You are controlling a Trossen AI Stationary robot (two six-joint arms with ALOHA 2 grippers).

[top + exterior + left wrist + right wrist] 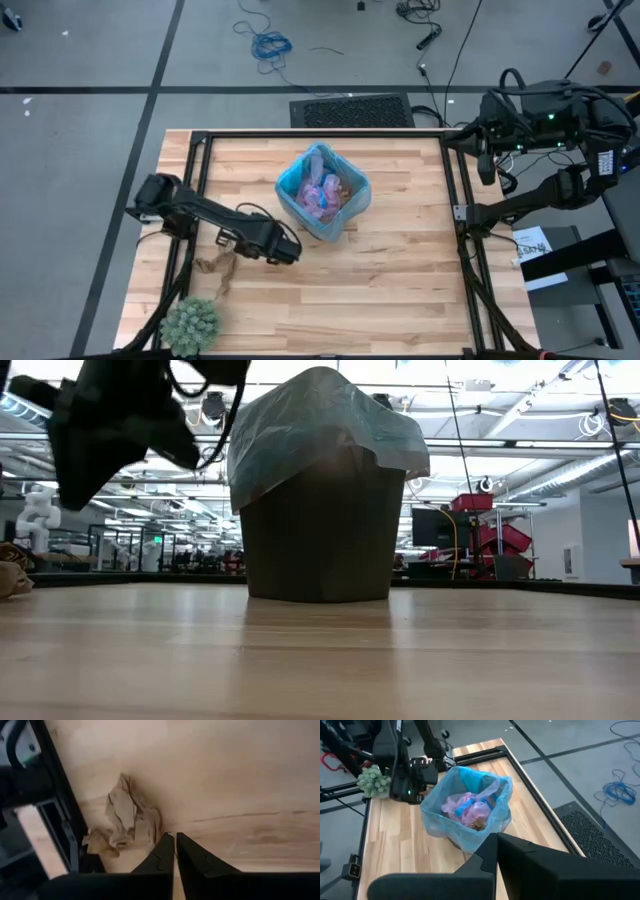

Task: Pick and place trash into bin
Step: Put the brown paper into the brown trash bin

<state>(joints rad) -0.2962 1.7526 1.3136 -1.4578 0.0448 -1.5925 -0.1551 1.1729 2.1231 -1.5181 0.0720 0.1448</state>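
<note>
left pincer (174, 851) closed, beside brown paper wad (125, 822)

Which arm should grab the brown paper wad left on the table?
Left. Its hand hangs over the table beside the brown paper wad, fingers shut and empty. The right hand sits off the table's far right corner.
</note>
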